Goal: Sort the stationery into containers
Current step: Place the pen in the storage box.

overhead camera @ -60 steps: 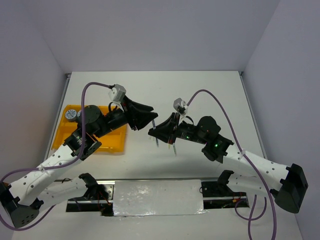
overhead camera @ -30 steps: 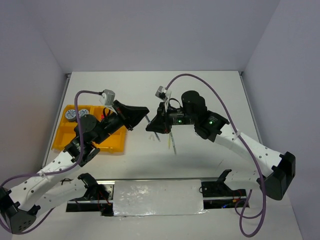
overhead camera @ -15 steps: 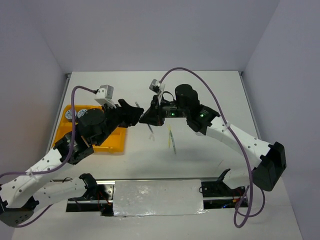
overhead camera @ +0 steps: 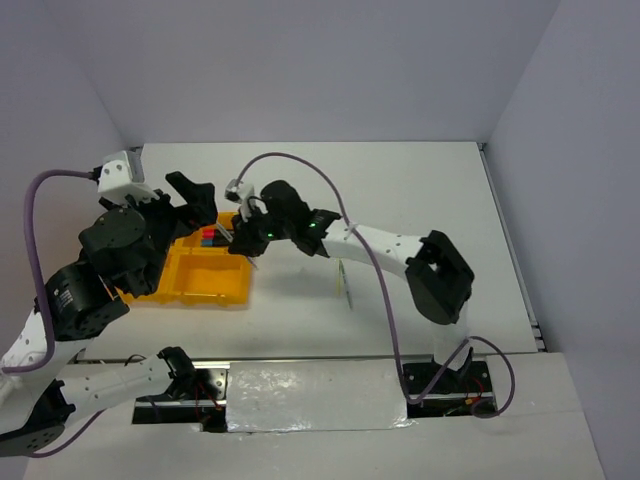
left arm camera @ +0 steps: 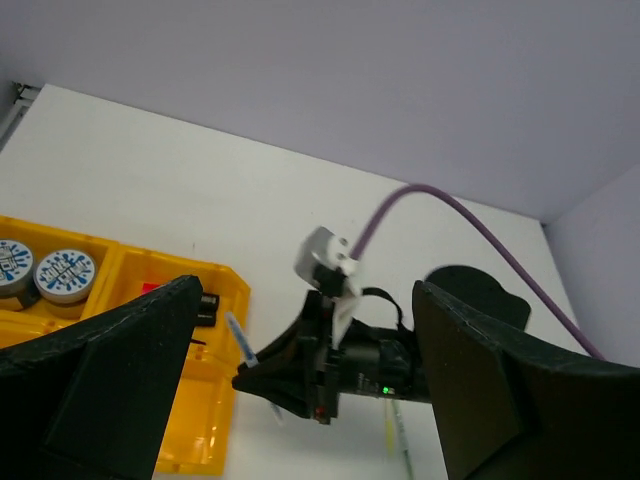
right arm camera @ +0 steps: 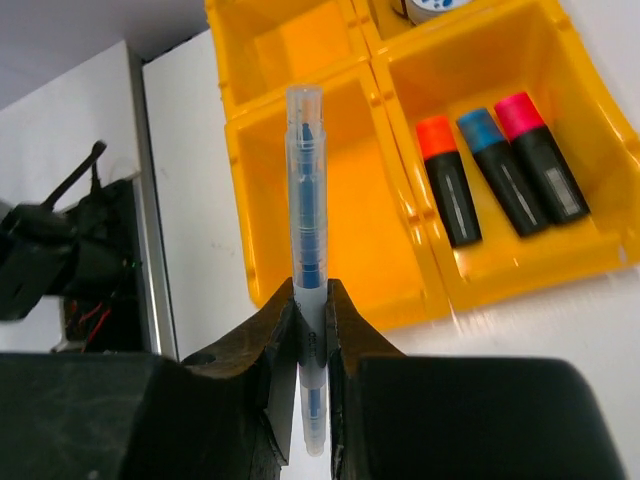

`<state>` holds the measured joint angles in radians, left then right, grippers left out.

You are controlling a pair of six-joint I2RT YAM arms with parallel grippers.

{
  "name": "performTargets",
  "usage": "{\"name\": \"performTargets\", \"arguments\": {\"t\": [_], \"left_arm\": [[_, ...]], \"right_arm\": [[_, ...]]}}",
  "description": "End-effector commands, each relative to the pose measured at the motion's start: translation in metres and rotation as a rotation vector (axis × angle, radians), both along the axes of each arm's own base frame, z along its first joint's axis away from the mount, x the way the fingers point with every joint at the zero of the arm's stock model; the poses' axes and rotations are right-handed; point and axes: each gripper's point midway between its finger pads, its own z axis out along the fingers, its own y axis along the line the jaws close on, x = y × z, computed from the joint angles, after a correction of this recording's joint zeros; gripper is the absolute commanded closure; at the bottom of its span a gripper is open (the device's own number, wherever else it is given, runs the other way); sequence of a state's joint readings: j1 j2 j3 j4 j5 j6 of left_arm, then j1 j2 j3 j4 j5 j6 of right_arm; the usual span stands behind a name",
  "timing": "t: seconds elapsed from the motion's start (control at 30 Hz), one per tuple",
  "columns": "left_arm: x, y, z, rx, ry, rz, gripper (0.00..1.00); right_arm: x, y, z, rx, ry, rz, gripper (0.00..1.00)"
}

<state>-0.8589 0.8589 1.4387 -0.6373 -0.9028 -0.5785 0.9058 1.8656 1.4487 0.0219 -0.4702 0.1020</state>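
Top cam: we look down on the whole table (overhead camera: 420,190) from above-behind. Left wrist sees the tray (left arm camera: 215,400) obliquely, well off; right wrist looks down close. All three share it.

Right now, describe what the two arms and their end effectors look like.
The left arm and right arm have white links and black joints. The left end effector and right end effector are black, two-fingered wedges. A purple cable loops along each; green lights dot the right one.
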Motion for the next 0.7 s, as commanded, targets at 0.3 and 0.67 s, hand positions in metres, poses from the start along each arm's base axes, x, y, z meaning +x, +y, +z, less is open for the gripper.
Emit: {"name": "performTargets", "arguments": {"t": [0.3, 0.67], "left_arm": [[-0.007, -0.004, -0.014, 0.112, 0.012, -0.086, 0.01], [-0.001, -0.022, -0.035, 0.152, 0.063, -0.135, 0.01]], "right_arm": [[0.013, 0.081, -0.033, -0.124, -0.085, -0.037, 0.92], [0.010, 0.100, -0.046, -0.135, -0.073, -0.015, 0.48]]}}
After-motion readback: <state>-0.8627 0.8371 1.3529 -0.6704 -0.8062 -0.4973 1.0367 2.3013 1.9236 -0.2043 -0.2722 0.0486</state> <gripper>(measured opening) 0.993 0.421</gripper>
